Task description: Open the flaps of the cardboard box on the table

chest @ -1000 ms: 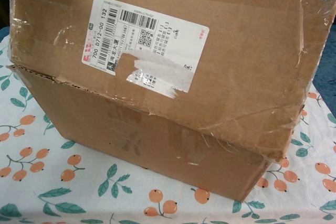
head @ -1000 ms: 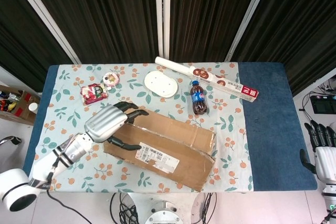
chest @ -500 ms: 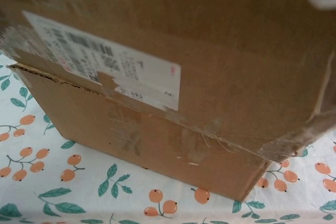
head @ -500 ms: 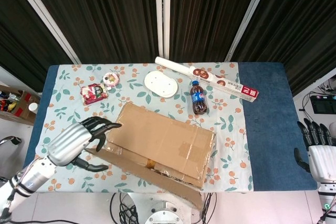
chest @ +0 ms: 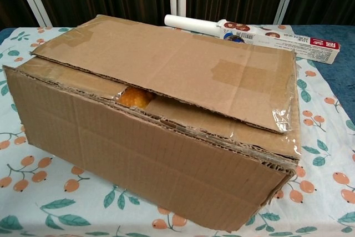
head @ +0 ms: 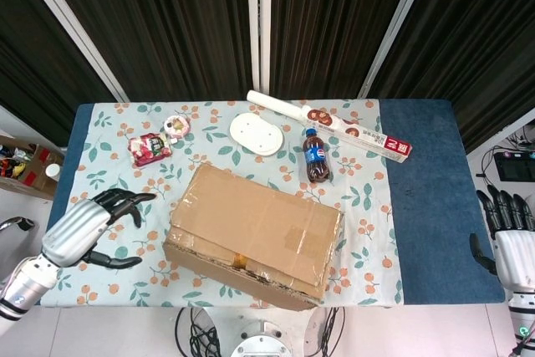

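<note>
The brown cardboard box (head: 255, 236) sits near the front middle of the floral tablecloth. Its far long flap (chest: 166, 65) lies flat across the top. In the chest view the near long flap (chest: 144, 154) hangs down over the front wall, ribbed inner side out. Something orange (chest: 133, 97) shows in the gap under the top flap. My left hand (head: 92, 223) hovers left of the box, clear of it, fingers apart and holding nothing. At the frame's right edge, past the table, my right hand (head: 508, 236) is empty with its fingers straight.
Behind the box stand a cola bottle (head: 316, 156), a white oval dish (head: 257, 134) and a long wrap carton (head: 334, 125). A red snack packet (head: 149, 149) and a small round cup (head: 176, 126) lie back left. Blue cloth (head: 435, 190) covers the table's right part.
The near flap, lifted a second ago with its label facing the chest camera, has swung forward and down over the front wall. My left hand let go and drew back to the left.
</note>
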